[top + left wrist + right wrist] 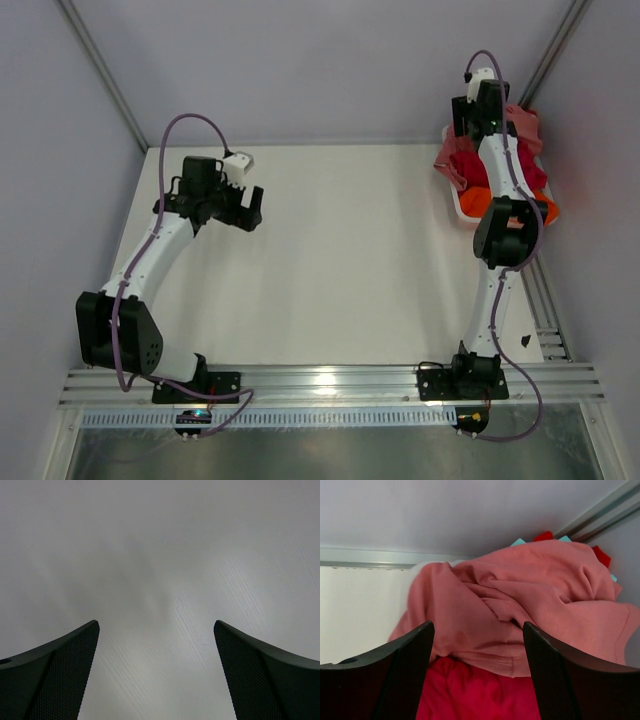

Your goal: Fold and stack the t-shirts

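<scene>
The t-shirts lie heaped in a white tub [462, 208] at the far right. On top is a dusty salmon-pink tee [520, 595], with a crimson one [470, 690] beneath it and scraps of turquoise [518, 542] behind. From above, the pink cloth [452, 160] hangs over the tub's left side, with crimson [532, 176] and orange [478, 200] beside it. My right gripper [478, 625] is above the heap, jaws apart on either side of the pink tee's hem. My left gripper [240, 222] hangs open over bare table [165, 580], holding nothing.
The enclosure's back wall [470, 515] and a metal corner rail [600, 512] stand right behind the tub. A side rail [545, 310] runs along the table's right edge. White tabletop [350, 260] stretches between the two arms.
</scene>
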Available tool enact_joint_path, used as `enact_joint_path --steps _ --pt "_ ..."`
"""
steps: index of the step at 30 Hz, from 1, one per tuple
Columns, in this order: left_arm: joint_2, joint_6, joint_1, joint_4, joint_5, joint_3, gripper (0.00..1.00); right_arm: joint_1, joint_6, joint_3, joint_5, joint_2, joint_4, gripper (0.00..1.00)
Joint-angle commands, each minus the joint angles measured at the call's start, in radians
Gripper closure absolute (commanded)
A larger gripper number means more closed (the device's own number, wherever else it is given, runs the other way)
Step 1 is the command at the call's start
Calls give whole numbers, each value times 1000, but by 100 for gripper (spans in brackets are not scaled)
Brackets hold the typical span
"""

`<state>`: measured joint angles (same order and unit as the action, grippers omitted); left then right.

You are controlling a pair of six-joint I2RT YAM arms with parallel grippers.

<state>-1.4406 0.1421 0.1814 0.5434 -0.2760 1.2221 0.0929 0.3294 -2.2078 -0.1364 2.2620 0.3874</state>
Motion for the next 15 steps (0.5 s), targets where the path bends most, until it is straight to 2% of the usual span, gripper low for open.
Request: enact_joint_path --steps 1,7,9,11,13,15 --pt "17 -1 -2 -8 15 8 1 16 -6 -39 -29 24 -68 25" --pt "-17 -1 -2 3 20 -3 2 21 22 -55 -55 108 -111 25" --pt "-26 2 -2 1 24 -1 2 24 23 -59 -42 125 -113 30" --pt "-35 4 -2 1 21 7 2 24 30 -63 -29 142 -104 71" --pt "-50 2 -2 10 23 17 2 27 10 -58 -25 140 -94 97" --pt "-61 2 -2 18 24 33 3 30 -1 -52 -19 128 -91 97"
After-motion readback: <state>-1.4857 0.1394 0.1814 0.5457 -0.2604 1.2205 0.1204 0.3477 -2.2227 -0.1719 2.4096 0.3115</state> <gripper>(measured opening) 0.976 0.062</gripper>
